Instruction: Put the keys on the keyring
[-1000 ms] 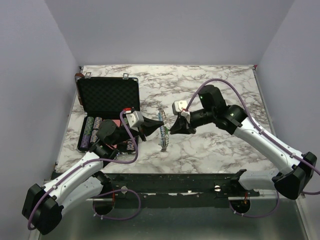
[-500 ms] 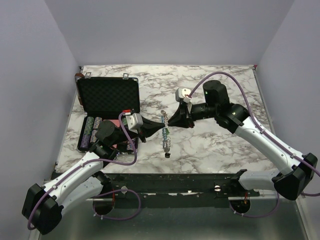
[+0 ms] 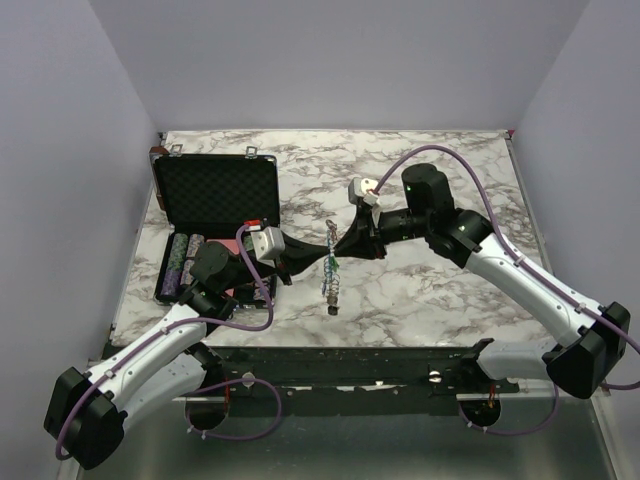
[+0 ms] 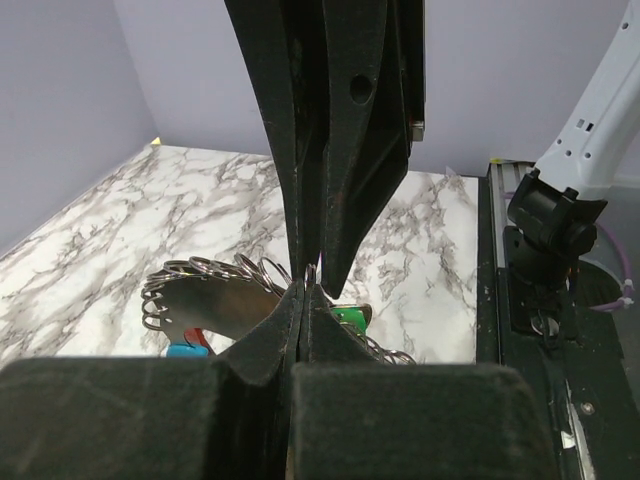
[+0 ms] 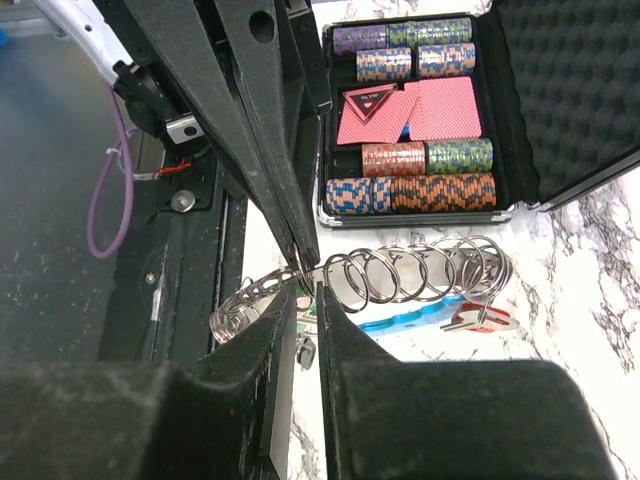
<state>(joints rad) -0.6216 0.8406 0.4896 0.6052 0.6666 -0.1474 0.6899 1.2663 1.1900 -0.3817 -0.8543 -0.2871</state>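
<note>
Slip risk: keyring (image 3: pixel 331 270) held only by thin wire at the very fingertips; likely to spring out and drop on a small pull apart by either arm.
Collision risk: tips of left gripper (image 3: pixel 322 259) and right gripper (image 3: pixel 338 250) almost touching; on any push inward, probably finger jammed on finger or a bent turn of the coil.
Tangle risk: keys (image 5: pixel 482 320) with coloured heads lying close under the coil; may catch in a wrong turn; cannot tell if already threaded.
Left gripper: fully closed, apparently pinching one wire turn.
Right gripper: jaws nearly together with a narrow gap, seemingly clamped on the coil too.
Left arm pose: stretched low from 7 o'clock, fingers pointing to 3 o'clock.
Right arm pose: elbow raised, reaching in from 4 o'clock, wrist bent, fingers pointing to about 8 o'clock.
Keyring place: near the middle of the marble table (image 3: pixel 430 290), between both tips, running from 12 to 6 o'clock; open chip case (image 3: pixel 215 195) at its 9 o'clock.
</note>
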